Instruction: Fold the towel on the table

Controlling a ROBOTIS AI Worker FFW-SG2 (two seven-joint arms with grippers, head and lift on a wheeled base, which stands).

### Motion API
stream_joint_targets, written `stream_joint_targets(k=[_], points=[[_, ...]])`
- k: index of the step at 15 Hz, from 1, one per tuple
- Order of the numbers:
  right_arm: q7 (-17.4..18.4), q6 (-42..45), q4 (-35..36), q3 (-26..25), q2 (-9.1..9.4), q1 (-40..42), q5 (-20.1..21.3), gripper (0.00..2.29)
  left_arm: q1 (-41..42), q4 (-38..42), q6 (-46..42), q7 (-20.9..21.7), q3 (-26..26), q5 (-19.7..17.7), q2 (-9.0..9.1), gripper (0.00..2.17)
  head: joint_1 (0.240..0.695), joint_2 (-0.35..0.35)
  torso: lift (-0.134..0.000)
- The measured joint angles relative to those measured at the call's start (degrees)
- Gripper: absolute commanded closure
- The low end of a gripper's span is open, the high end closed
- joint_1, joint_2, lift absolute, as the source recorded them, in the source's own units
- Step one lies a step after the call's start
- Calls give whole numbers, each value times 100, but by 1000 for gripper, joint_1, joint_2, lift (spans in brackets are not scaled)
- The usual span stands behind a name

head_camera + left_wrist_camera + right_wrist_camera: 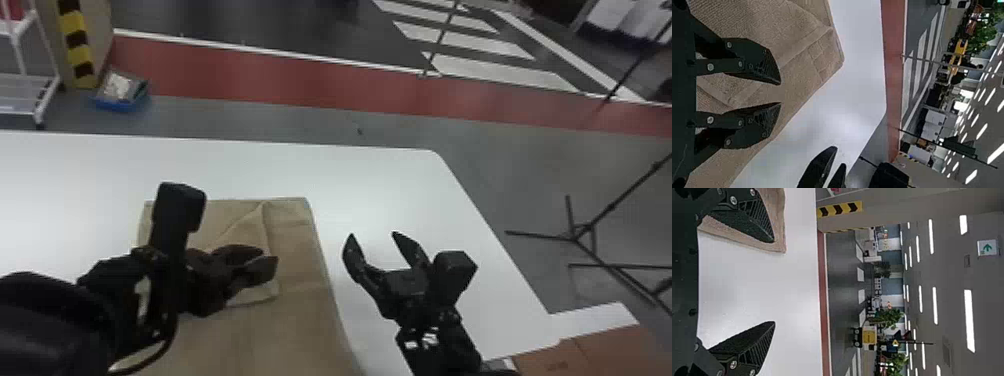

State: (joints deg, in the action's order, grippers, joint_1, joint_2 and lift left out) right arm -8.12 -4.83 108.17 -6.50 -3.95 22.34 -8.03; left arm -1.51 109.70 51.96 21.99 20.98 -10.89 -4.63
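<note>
The towel [305, 325] lies on the table [395, 185] beneath the left gripper [269, 256], whose empty fingers are slightly parted; closing too high would probably miss the cloth. Just off the towel's right side, the right gripper [373, 234], spread wide and empty, could catch only one layer, bunching the folded flap [250, 227] and skewing the far corner [300, 202].

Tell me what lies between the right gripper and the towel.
Just a strip of bare white tabletop lies between the right gripper and the towel, seen in the head view.
</note>
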Motion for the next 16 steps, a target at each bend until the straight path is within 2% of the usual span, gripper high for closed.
stream_joint_targets(k=[3, 6, 8, 10, 15, 16], points=[[-6, 102, 24, 215, 5, 165, 18, 174, 241, 154, -157, -9, -551, -33, -51, 33, 695, -312, -123], [-158, 120, -1, 583, 5, 279, 97, 225, 595, 219, -875, -35, -1299, -11, -148, 43, 695, -185, -123], [-318, 118, -74, 780, 4, 332, 133, 319, 828, 197, -1680, -183, -1578, -21, -298, 43, 695, -107, -123], [-603, 160, -197, 878, 2, 368, 184, 319, 979, 152, -2116, -170, -1706, -68, -381, 43, 695, -44, -123], [-1065, 438, -225, 888, -12, 618, 419, 323, 967, -101, -2315, -115, -1718, -96, -407, 39, 695, -20, -123], [-1102, 444, -209, 882, -21, 650, 487, 380, 939, -131, -2317, -115, -1704, -97, -407, 39, 695, -20, -123]])
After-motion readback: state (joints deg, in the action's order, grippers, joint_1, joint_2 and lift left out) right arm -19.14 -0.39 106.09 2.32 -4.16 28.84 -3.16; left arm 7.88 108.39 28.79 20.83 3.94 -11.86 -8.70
